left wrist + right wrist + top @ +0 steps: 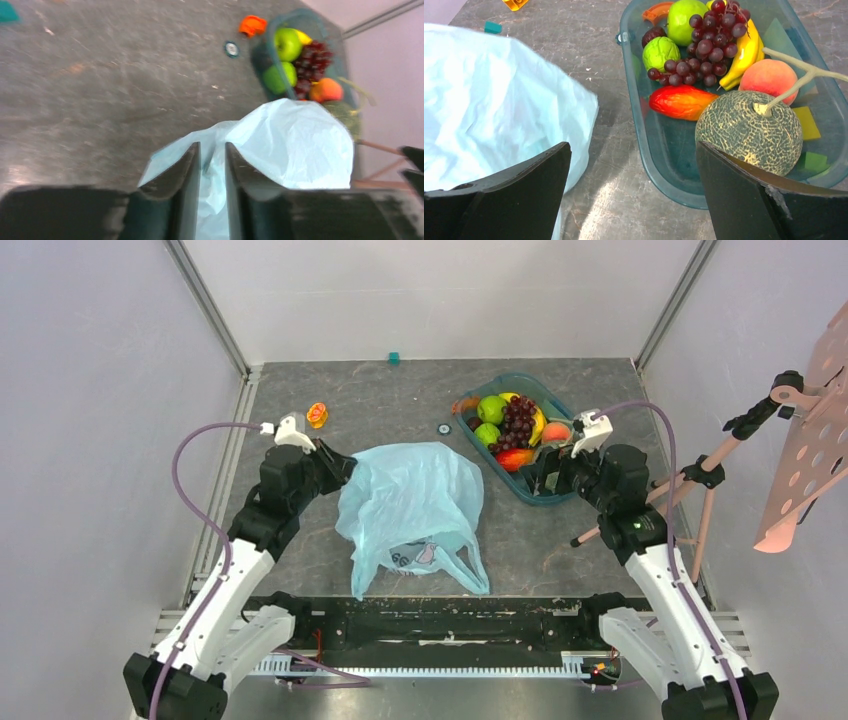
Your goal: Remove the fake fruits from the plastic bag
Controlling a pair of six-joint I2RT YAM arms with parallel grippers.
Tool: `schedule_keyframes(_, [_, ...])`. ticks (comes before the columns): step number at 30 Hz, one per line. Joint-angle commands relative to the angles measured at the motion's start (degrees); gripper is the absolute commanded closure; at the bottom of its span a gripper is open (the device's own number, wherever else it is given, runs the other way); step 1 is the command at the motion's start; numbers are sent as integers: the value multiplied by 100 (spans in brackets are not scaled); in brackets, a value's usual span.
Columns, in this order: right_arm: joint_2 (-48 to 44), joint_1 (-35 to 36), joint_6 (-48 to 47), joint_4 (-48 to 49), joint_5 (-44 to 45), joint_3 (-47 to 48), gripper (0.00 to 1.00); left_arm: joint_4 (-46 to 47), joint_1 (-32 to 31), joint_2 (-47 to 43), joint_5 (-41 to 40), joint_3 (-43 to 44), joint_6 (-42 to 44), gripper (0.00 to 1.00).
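**Fruits sitting in the tray, bag pinched at one edge**

The plastic bag (pixel 410 505) is held up in the middle of the overhead view over the grey tabletop (pixel 380 400). It is puffing up at its far end and its tie handles are trailing toward the bottom of the frame. I cannot tell whether anything is inside it. The left gripper (pixel 343 466) is sitting at the bag's upper-left edge. In its own wrist view the two fingers (pixel 187 180) are standing narrowly apart with a fold of light-blue film caught between them, so it is pinching the bag.

To the right of the bag, the teal tray (pixel 536 499) is holding the fruits. Seen from the right wrist, the melon (pixel 749 131) is resting at the right of the frame in the tray's near end. Its long pale stem is slanting up across the peach (pixel 769 77) just behind it. The grape bunch (pixel 706 52) is sprawling across the upper middle, leaning against a banana (pixel 744 55). The green apple (pixel 684 20) is sitting at the top, and a second, wrinkled green fruit (pixel 661 52) is sitting to the left of the grapes. A mango (pixel 681 100) is lying between the grapes and the melon.

The right gripper (pixel 631 200) is hovering well above the tabletop with its jaws spread wide, holding nothing — one finger is standing by the bag's edge at lower left, the other just beside the melon at lower right. Whether that finger is touching the melon, I cannot tell.
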Motion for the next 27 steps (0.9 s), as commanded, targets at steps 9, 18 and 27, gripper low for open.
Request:
schedule_keyframes(9, [-919,8,133,-336,144,-544,2,-1356,76,-404,-902,528,929,0])
schedule_keyframes(18, [-1306,13,207,-213,638,-1155,2,-2123,75,-1026,-921,351,1243,0])
schedule_keyframes(27, [-1333,12,270,632,1115,-1877,2,-2044,76,-1352,-858,-17,1229,0])
